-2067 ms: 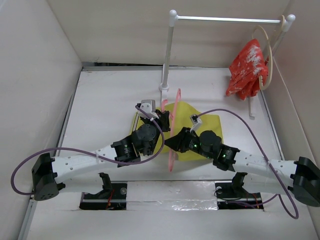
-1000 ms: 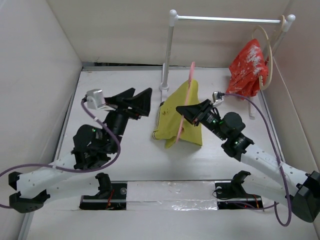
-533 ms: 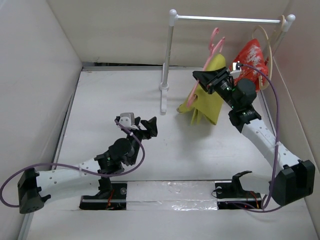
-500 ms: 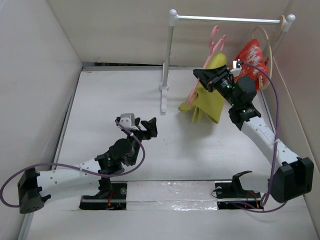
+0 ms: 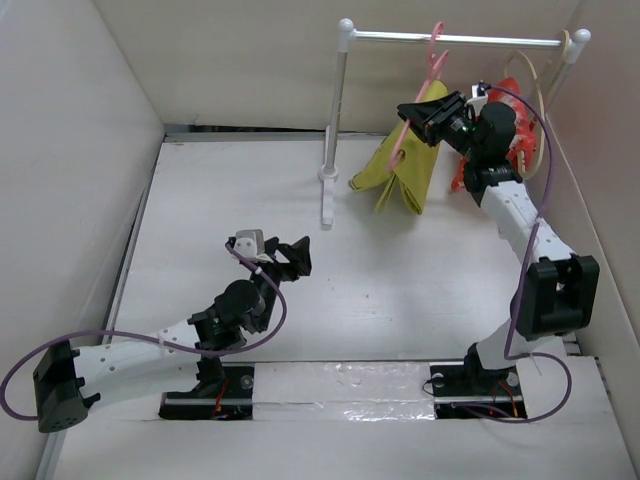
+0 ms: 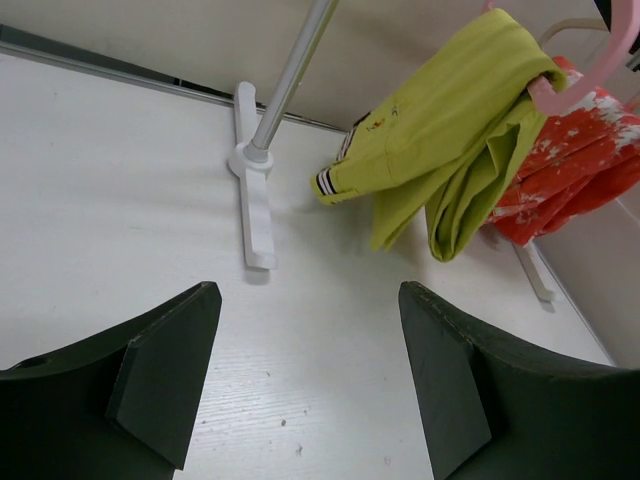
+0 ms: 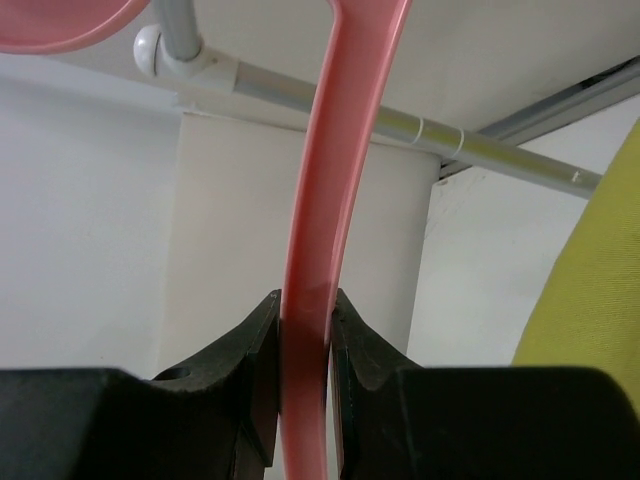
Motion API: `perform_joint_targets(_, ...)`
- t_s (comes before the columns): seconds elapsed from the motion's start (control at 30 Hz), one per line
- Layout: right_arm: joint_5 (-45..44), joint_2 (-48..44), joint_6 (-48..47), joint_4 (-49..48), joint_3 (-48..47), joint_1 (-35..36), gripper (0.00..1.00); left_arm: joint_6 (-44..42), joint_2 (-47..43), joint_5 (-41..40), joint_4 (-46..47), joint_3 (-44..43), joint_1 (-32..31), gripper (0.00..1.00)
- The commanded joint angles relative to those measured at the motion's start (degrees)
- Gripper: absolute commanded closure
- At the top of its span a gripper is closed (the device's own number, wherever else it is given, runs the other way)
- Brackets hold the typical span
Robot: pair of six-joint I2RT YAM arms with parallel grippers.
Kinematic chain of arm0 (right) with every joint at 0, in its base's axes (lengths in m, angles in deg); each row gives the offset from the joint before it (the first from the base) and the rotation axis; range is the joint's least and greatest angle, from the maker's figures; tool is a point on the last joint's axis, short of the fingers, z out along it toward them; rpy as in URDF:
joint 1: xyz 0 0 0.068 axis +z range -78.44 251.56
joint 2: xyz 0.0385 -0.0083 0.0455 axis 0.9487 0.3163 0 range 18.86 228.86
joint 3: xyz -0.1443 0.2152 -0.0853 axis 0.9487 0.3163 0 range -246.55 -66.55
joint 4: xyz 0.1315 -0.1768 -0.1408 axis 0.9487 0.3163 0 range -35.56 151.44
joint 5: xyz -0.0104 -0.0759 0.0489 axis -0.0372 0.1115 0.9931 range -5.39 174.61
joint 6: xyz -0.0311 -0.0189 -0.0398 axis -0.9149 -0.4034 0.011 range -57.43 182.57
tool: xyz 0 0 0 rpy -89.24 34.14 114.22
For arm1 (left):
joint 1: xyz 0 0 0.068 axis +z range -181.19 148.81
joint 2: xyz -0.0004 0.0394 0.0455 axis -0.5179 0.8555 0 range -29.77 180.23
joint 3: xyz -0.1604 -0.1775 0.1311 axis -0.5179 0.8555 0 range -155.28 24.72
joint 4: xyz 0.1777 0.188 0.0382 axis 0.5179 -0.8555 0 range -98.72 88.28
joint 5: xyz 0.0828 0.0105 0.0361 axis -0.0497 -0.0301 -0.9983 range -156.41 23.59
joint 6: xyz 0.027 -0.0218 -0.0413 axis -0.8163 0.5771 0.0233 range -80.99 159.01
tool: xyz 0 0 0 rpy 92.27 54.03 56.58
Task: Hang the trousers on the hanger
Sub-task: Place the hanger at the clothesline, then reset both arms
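My right hand point(image 7: 305, 335), pinching the hanger point(image 5: 434, 58), has raised it from the surface point(image 5: 240, 190) to the rail point(image 5: 470, 40), trousers point(image 5: 405, 170) draped across; left hand point(image 6: 305, 370) spread, withdrawn. Only hooking seemingly remains.

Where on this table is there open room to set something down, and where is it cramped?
Bare table spreads from the left wall to the rack post, and across the middle between the left fingers and the trousers. Crowded: the far right, where right fingers, hanger, trousers and red garment bunch.
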Motion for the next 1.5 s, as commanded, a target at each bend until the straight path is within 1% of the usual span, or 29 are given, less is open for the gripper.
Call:
perform_joint_targets(0.0,4.7,1.2,-1.9,-10.5,-9.7,-2.0,1.0,1.1,-0.8,0.9,2.2,0.3,0.3,0.31)
perform_joint_targets(0.13,6.2,5.1,-2.2,-8.7,-14.9,-2.5,1.0,0.9,-0.6,1.3,1.4,0.0,0.3,0.31)
perform_joint_targets(0.23,6.2,7.3,-1.4,-8.8,-15.7,-3.1,1.0,0.8,-0.4,1.0,1.5,-0.1,0.3,0.31)
perform_joint_targets(0.5,7.6,10.7,-0.9,-11.0,-14.2,-3.1,1.0,0.6,-0.5,1.2,1.3,-0.1,0.3,0.31)
perform_joint_targets(0.6,7.8,10.3,-2.0,-12.1,-11.2,-3.1,1.0,0.8,-0.3,1.3,0.5,-0.6,0.3,0.31)
perform_joint_targets(0.63,7.9,10.0,-2.3,-13.1,-10.2,-3.1,0.89,0.9,-0.3,1.4,0.5,-0.7,0.3,0.31)
perform_joint_targets(0.7,8.0,8.7,-3.4,-13.5,-8.2,-3.1,0.73,0.9,-0.4,1.6,1.0,-0.4,0.3,0.31)
perform_joint_targets(0.73,7.9,8.2,-4.4,-12.4,-6.8,-3.1,0.57,0.8,-0.2,1.4,1.1,-0.4,0.3,0.31)
perform_joint_targets(0.77,7.3,6.9,-6.4,-11.4,-6.1,-3.1,0.52,0.7,0.1,1.2,1.0,-0.5,0.3,0.31)
perform_joint_targets(0.8,6.5,6.0,-7.6,-10.1,-5.3,-3.1,0.38,0.8,0.1,1.2,0.4,-0.8,0.3,0.31)
perform_joint_targets(0.83,5.1,4.9,-8.5,-8.4,-2.8,-3.1,0.0,1.1,0.2,1.2,0.1,-1.0,0.3,0.31)
perform_joint_targets(0.87,2.5,3.7,-9.9,-7.5,-1.6,-3.1,0.0,1.1,0.2,1.4,0.0,-1.1,0.3,0.31)
perform_joint_targets(0.9,2.1,2.0,-10.9,-7.1,-0.7,-3.1,0.0,1.1,0.3,1.4,0.4,-0.9,0.3,0.31)
perform_joint_targets(1.03,3.5,-1.1,-14.3,-5.6,1.7,-3.6,0.0,1.1,0.4,1.2,-0.2,-1.2,0.3,0.31)
perform_joint_targets(1.1,3.2,-3.4,-16.8,-5.0,4.3,-3.6,0.0,1.2,0.4,1.5,-0.3,-1.2,0.3,0.31)
perform_joint_targets(1.27,0.8,-15.3,-24.1,-1.2,10.7,-4.2,0.0,-0.5,1.5,0.9,1.2,-0.7,0.3,0.3)
perform_joint_targets(1.33,1.5,-19.1,-28.0,0.2,14.2,-3.0,0.0,-1.1,1.8,2.3,2.2,-0.4,0.3,0.29)
perform_joint_targets(1.37,1.9,-23.0,-29.5,1.0,15.5,-2.5,0.0,-1.0,2.1,2.2,2.5,0.3,0.3,0.29)
perform_joint_targets(1.43,2.8,-27.3,-34.9,4.0,19.9,-0.5,0.0,-1.4,2.3,1.6,4.4,1.0,0.3,0.27)
perform_joint_targets(1.47,3.1,-29.4,-36.7,5.6,21.6,0.0,0.0,-0.8,2.5,1.3,3.6,0.4,0.3,0.26)
